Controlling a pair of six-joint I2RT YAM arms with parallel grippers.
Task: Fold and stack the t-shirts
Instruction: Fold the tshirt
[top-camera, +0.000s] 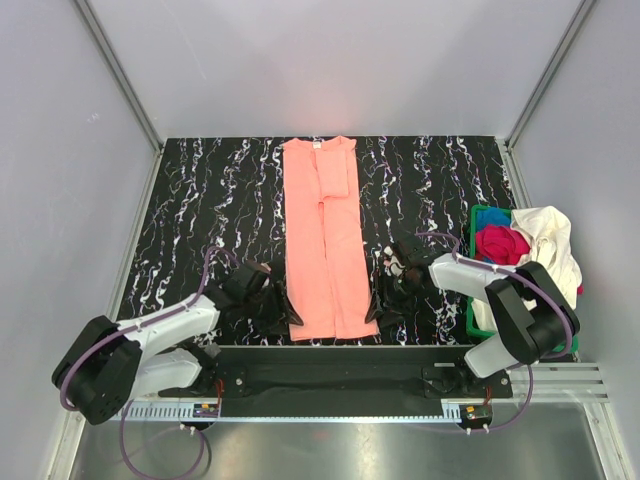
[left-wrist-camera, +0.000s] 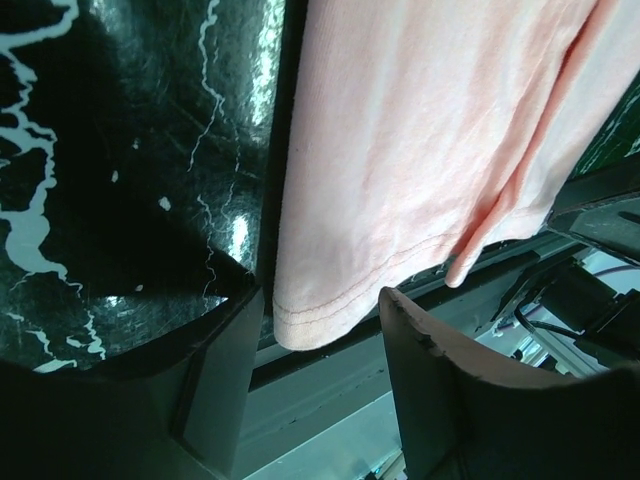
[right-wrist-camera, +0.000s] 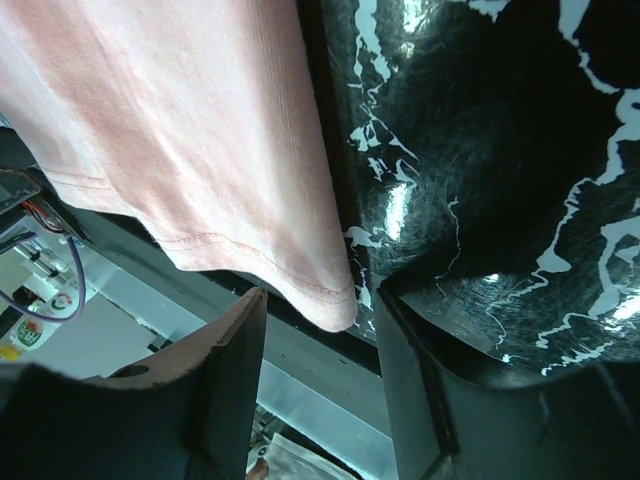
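Robot lab test booth, plain pale walls (top-camera: 330, 60) all round, metal corner bars (top-camera: 120, 75), black marbled table (top-camera: 200, 190), left arm (top-camera: 165, 322) and right arm (top-camera: 480, 275) bolted by a rail (top-camera: 330, 410), purple wires (top-camera: 205, 272)

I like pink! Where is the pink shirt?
Top view: the pink shirt lies flat along the middle of the black table, left of the green basket.

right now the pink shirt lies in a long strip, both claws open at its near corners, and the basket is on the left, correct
Not quite: the top view shows the basket on the right. The pink shirt does lie in a long strip, with the left claw and right claw open at its near corners.
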